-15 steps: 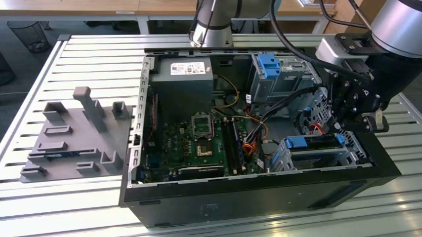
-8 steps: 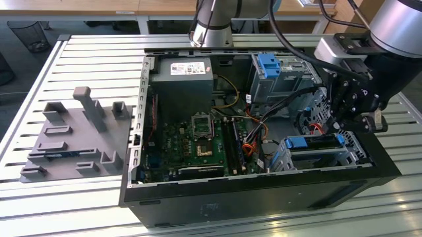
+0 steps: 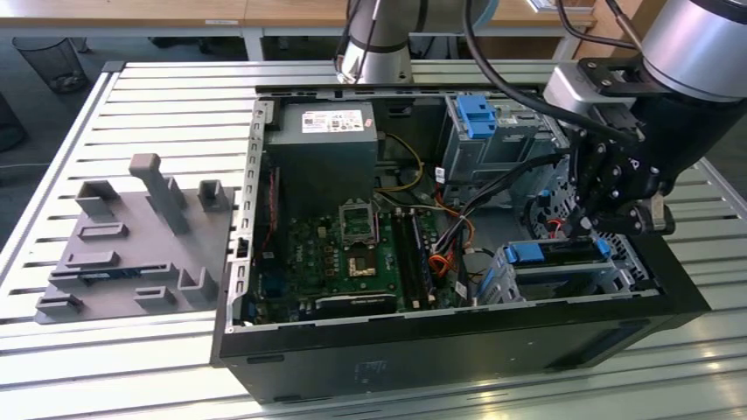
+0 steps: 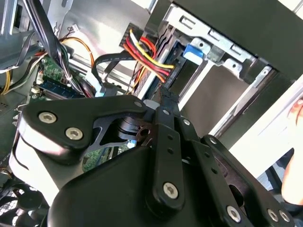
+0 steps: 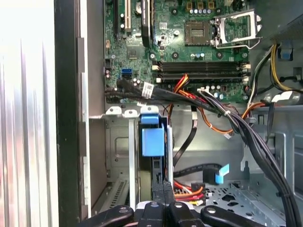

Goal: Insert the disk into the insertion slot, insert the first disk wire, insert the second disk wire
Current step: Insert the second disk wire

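The disk [image 3: 558, 253] was seated in the slot [image 3: 566, 280], at the case corner on the exterior view's right, with its blue rail showing. The gripper [image 5: 164, 190] was placed just by the disk's end, with fingers [image 4: 166, 137] drawn almost together; whether anything was pinched could not be told. A red-yellow-black wire bundle [image 4: 147, 53] was seen just beside the fingertips. A white label [image 3: 332, 121] was noted on the power supply [image 3: 321, 166], print unreadable.
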`<state>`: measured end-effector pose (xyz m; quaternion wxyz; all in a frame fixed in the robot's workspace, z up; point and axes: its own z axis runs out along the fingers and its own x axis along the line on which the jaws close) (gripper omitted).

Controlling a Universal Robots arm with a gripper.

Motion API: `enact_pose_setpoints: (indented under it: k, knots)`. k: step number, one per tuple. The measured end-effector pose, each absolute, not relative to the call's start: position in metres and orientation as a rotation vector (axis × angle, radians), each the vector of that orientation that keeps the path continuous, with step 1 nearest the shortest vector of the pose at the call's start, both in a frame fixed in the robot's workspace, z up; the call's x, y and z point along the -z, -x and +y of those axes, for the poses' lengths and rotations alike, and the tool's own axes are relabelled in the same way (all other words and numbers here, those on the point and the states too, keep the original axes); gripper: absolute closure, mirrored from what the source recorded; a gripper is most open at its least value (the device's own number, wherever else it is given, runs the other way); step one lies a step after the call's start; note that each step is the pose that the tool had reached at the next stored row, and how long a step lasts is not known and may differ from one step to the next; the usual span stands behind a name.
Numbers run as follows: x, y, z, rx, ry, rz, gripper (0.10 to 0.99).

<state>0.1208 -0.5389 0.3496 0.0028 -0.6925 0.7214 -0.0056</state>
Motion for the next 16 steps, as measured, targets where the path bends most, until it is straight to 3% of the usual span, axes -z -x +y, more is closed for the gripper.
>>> enact_pose_setpoints:
  k: [16]
  knots:
    - [-0.371, -0.108, -0.538, 0.015, 2.171, 2.262, 0.980]
